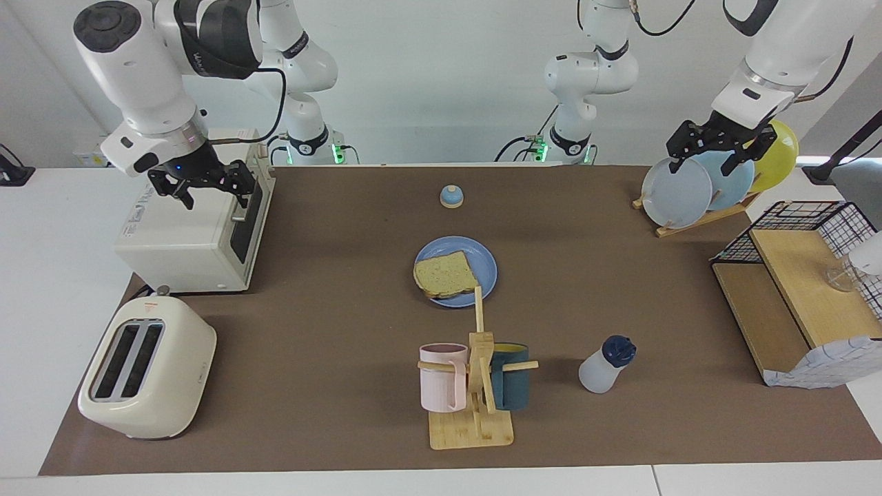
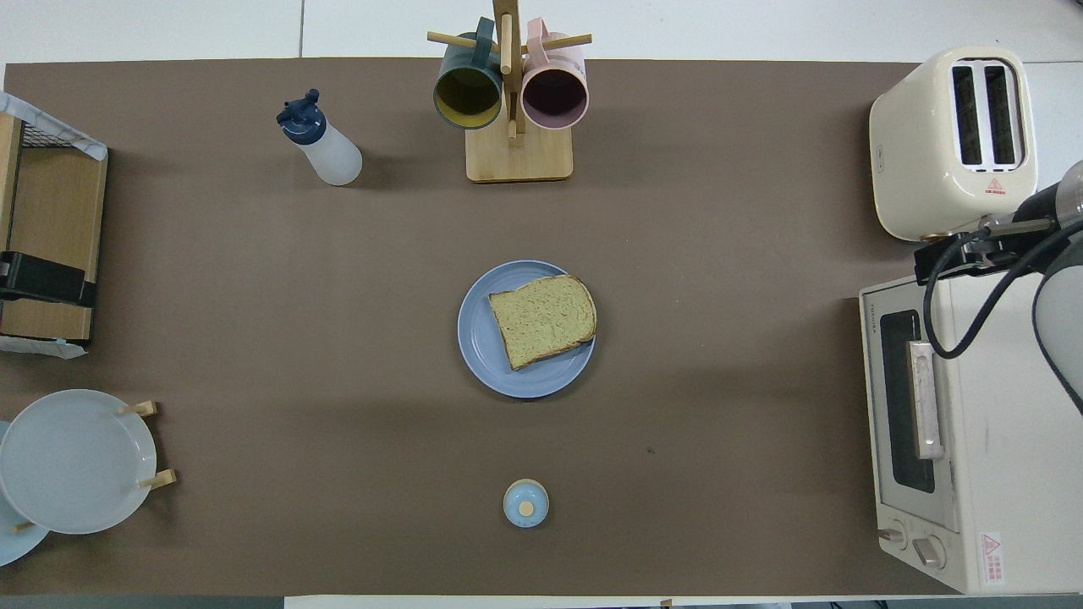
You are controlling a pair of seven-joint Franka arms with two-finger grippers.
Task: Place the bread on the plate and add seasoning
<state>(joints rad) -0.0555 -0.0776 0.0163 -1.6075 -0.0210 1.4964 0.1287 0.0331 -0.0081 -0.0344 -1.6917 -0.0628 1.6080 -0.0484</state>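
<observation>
1. The square slice of pale tan bread with a brown crust (image 1: 446,274) lies flat on the round medium-blue plate (image 1: 484,262) in the middle of the brown mat, toward the right arm's side of the plate, so the first half of the task looks done.
2. The small translucent white seasoning bottle with a navy cap (image 1: 605,365) stands upright on the mat, farther from the robots than the plate and beside the wooden mug tree (image 1: 475,386), toward the left arm's end of the table. Nothing touches it, so seasoning is judged the remaining step.
3. The left gripper (image 1: 716,148) hangs high by the wooden shelf, beside the rack of upright plates (image 1: 679,193), fingers spread and holding nothing. Being the arm at the bottle's end of the table, it is the likelier one to fetch it.
4. The right gripper (image 1: 201,184) hovers over the white toaster oven (image 1: 186,234), fingers apart and empty, apparently waiting clear of the plate.
5. The cream two-slot toaster (image 1: 145,375) stands empty.
</observation>
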